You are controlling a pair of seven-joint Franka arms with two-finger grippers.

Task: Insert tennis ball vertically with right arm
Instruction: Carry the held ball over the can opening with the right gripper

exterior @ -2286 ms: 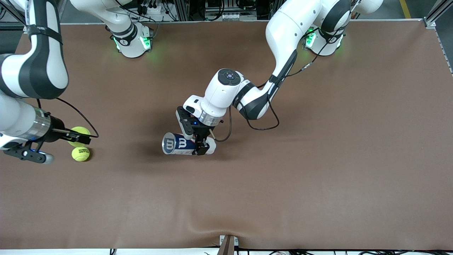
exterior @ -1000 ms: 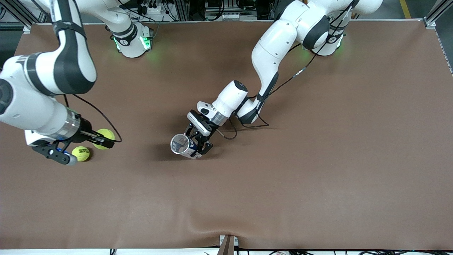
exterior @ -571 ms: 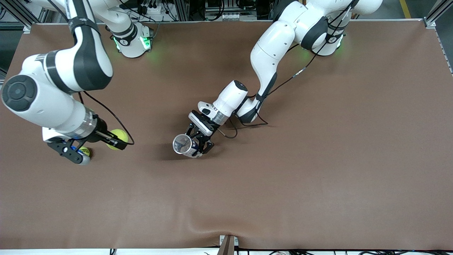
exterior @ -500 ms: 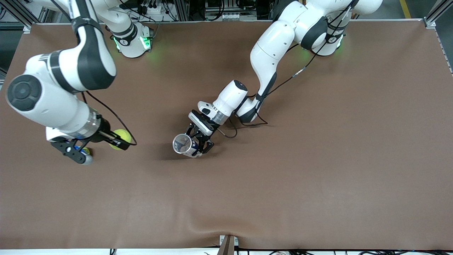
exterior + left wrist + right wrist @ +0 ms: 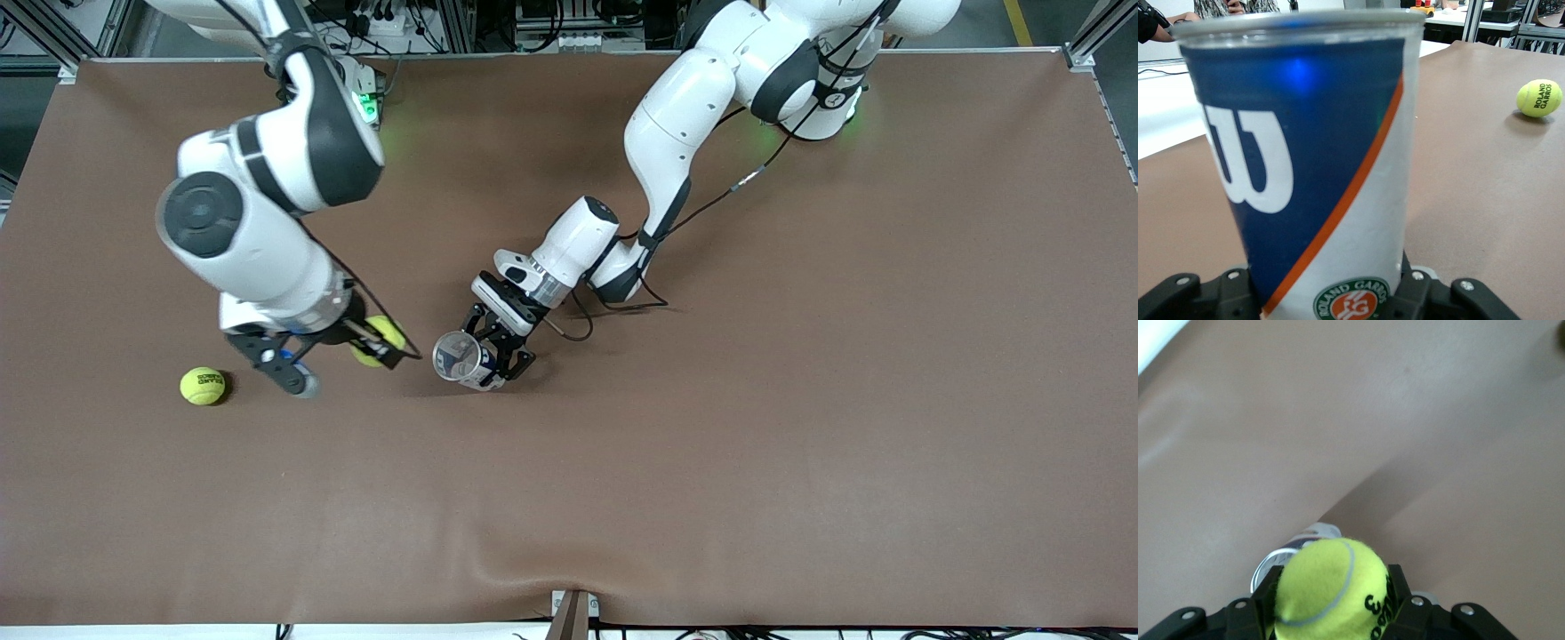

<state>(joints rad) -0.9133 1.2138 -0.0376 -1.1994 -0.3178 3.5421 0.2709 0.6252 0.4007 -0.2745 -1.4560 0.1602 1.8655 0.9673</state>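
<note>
A high camera faces the robots and looks down on the whole table (image 5: 800, 400). Each wrist camera looks out close past its own tool; all three views share the can (image 5: 460, 359) (image 5: 1311, 173) (image 5: 1281, 559).

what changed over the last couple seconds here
The right gripper, shut on a tennis ball, carried it from beside the second ball toward the can. The left gripper tipped the can from lying down to mouth-up. The second ball stayed put on the table.
</note>
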